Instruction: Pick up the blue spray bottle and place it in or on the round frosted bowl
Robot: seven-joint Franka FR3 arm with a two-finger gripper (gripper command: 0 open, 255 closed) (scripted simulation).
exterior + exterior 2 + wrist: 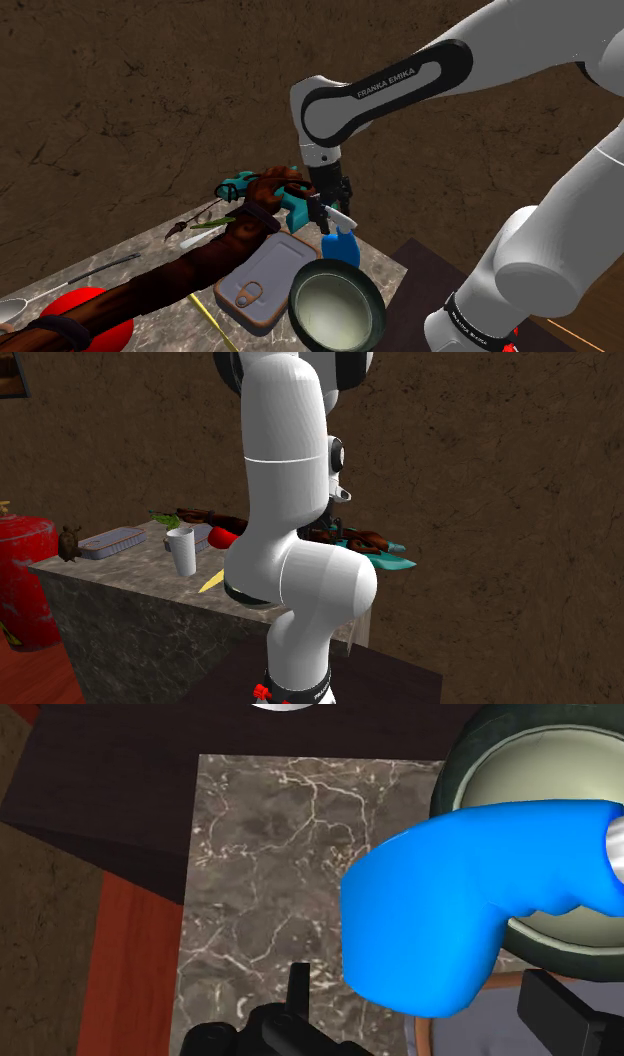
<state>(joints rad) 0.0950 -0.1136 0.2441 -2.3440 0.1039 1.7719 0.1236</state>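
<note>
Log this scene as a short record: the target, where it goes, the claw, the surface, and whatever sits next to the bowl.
target: blue spray bottle, white nozzle on top
destination: round dark-rimmed bowl, pale inside
bottle versus bowl: right beside the rim, not in it; contact unclear
claw: claw level with the bottle's nozzle
surface: marble counter, bowl near its corner
neighbour: flat pull-tab tin next to the bowl

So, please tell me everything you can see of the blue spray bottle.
The spray bottle has a plain bright blue body, smooth like plastic, and a white spray head on top. In the shoulder view it stands about upright just under the gripper, beside the rim of the bowl, over the marble table. Whether it is gripped or touches the table is not clear.
</note>
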